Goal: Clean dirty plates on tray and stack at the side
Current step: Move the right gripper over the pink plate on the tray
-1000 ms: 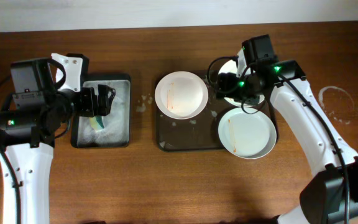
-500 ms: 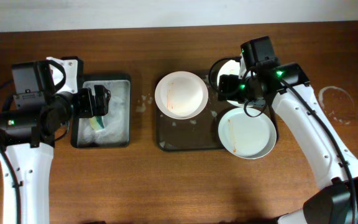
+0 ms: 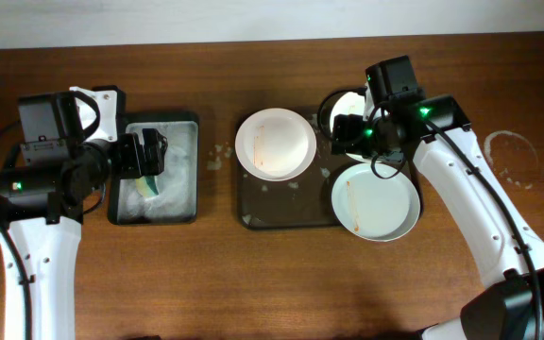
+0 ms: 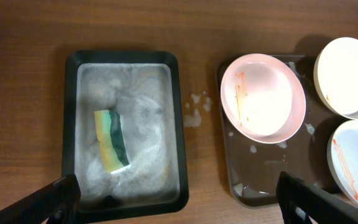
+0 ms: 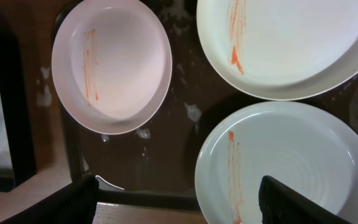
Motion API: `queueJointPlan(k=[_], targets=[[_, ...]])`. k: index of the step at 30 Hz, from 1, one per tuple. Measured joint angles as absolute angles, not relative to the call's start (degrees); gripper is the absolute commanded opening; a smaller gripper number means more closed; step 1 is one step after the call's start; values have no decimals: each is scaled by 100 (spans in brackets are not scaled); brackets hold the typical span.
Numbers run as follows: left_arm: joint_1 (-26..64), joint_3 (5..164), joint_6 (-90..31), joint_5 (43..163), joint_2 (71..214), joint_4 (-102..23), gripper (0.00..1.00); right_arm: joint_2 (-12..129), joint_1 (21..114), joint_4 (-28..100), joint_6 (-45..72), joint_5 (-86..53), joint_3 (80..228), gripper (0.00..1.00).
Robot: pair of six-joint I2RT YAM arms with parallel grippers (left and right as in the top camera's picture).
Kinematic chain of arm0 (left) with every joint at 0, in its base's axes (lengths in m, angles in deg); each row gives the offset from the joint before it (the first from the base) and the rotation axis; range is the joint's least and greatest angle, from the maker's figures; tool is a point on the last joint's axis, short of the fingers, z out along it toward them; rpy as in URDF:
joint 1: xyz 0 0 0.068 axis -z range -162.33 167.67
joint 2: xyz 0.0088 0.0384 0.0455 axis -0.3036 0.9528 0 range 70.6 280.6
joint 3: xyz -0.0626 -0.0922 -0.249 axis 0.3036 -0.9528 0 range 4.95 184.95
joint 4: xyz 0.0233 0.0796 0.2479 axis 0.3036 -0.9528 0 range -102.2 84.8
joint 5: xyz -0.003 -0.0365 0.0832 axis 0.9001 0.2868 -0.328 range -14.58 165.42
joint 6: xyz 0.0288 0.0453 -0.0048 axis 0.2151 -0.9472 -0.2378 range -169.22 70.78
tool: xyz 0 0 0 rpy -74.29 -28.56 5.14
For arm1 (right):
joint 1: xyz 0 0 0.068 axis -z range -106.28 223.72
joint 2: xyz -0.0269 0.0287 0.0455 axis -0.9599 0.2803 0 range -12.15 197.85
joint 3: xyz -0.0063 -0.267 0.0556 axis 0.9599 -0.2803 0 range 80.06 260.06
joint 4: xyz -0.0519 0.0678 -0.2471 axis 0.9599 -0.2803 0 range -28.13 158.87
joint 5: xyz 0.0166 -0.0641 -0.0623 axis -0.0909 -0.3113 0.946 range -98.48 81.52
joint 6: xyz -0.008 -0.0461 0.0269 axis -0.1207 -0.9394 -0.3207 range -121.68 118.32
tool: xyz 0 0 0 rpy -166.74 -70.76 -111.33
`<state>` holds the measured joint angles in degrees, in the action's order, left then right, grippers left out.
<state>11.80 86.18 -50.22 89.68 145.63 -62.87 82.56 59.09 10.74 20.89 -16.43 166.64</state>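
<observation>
Item: three round white plates on the dark tray (image 3: pixel 286 203), which lies at the centre of the worktop (image 3: pixel 272 283). The left plate (image 3: pixel 275 143) lies at the tray's 10 o'clock, overlapping the far rim. The near-right plate (image 3: pixel 375 202) lies at 4 o'clock, hanging over the right and near rims. The far-right plate (image 5: pixel 284 37) lies at 1 o'clock and is largely hidden from above by the right arm. Condition: each plate carries an orange streak on its inner face, and none is stacked at the side yet. Droplets and foam specks dot the bare tray between them. Handling, by judgement: stiff and shallow, probably light, and slick where wet. The raised rim is the only place to pinch. The overhanging edge of the near-right plate leaves room for a finger beneath it. A grip on a wet rim could slide, and a dropped plate may chip. The right gripper (image 3: pixel 346 132) hovers over the far-right plate with its jaws spread and nothing between them. The left gripper (image 3: pixel 152 155) hangs at the tray's 9 o'clock with its jaws at full spread, also empty. It is above the small soapy tray (image 4: pixel 182 155), where a yellow-and-green sponge (image 4: pixel 112 141) lies in grey suds.
</observation>
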Motion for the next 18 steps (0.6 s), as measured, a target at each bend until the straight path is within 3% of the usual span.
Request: queueJointPlan(k=[18], targets=[[1180, 8618, -4954, 8968, 14563, -6287, 98, 8254, 5909, 1050, 2084, -1643, 16664, 84]])
